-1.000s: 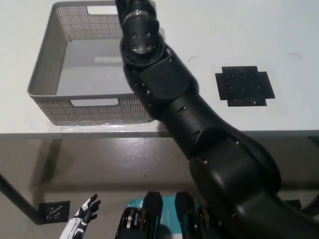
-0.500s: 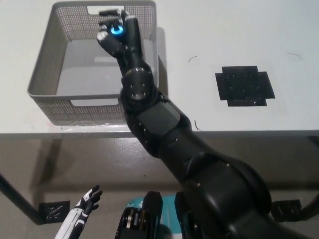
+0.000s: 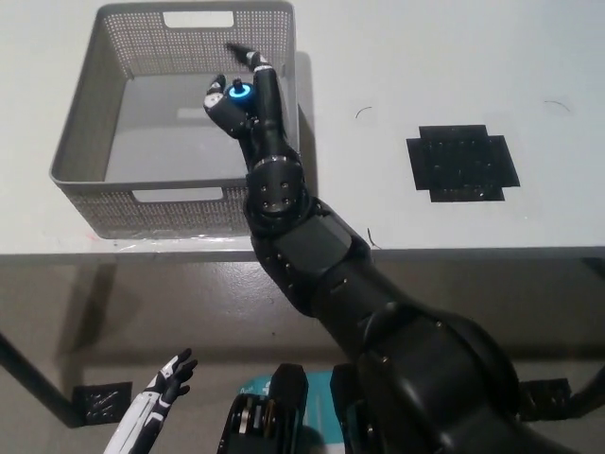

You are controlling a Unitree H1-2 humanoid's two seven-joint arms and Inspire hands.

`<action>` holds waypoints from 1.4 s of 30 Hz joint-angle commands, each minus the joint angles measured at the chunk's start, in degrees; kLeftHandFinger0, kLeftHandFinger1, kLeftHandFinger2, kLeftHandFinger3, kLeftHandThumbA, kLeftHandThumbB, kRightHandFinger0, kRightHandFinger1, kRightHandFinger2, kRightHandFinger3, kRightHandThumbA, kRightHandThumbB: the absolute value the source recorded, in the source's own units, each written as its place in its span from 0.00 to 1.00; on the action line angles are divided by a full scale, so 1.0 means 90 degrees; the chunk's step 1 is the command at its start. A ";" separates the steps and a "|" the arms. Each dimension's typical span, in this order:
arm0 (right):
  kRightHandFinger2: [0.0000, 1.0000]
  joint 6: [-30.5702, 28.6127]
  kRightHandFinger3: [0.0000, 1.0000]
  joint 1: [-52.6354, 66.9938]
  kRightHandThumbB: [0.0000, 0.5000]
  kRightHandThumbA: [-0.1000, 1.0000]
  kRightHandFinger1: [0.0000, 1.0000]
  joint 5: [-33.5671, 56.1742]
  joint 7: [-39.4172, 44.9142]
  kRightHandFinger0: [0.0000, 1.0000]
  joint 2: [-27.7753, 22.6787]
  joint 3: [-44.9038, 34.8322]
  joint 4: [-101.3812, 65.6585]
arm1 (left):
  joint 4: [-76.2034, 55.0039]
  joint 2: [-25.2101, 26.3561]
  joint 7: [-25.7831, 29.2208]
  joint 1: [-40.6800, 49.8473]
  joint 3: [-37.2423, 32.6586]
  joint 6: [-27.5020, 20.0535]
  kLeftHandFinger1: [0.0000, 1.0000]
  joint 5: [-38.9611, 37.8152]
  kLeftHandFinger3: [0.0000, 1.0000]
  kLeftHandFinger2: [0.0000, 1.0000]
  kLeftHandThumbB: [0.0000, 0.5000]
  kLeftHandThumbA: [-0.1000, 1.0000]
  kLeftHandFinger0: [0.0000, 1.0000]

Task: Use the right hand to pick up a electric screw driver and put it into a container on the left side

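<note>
Over basket [image 3: 79, 142] at 1 o'clock edge: right hand [image 3: 241, 90] opening to release electric screwdriver [image 3: 236, 95], close to wall; could clip rim or drop outside. Left hand [image 3: 168, 378] spread, idle at 7 o'clock.

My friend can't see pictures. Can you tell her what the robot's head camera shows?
The robot's black right hand is opening to release an electric screwdriver with a glowing blue ring over a grey mesh basket on a white table. Its white left hand rests low, below the table edge.

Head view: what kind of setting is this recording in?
Probably a lab or test bench: a plain white table with a grey mesh basket, a black patch on its top, and bare concrete-like floor below.
</note>
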 commanded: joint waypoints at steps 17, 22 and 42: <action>1.00 -0.0105 1.00 -0.0256 0.65 1.00 1.00 -0.0146 0.1226 1.00 -0.1130 0.0147 -0.2123 | -0.0120 0.0135 -0.0235 -0.0084 0.0003 -0.0013 1.00 -0.0116 1.00 1.00 0.52 1.00 1.00; 1.00 0.0538 1.00 0.0275 0.63 1.00 1.00 -0.0048 0.1557 1.00 -0.1658 0.0026 -0.4165 | -0.0139 0.0140 -0.0236 -0.0061 0.0002 -0.0039 1.00 -0.0079 1.00 1.00 0.48 1.00 1.00; 1.00 0.0870 1.00 0.5082 0.66 0.94 1.00 0.0764 0.2304 1.00 -0.2904 -0.0196 -0.9915 | 0.0167 0.0093 -0.0143 -0.0020 0.0112 -0.0344 1.00 -0.0164 1.00 1.00 0.42 1.00 1.00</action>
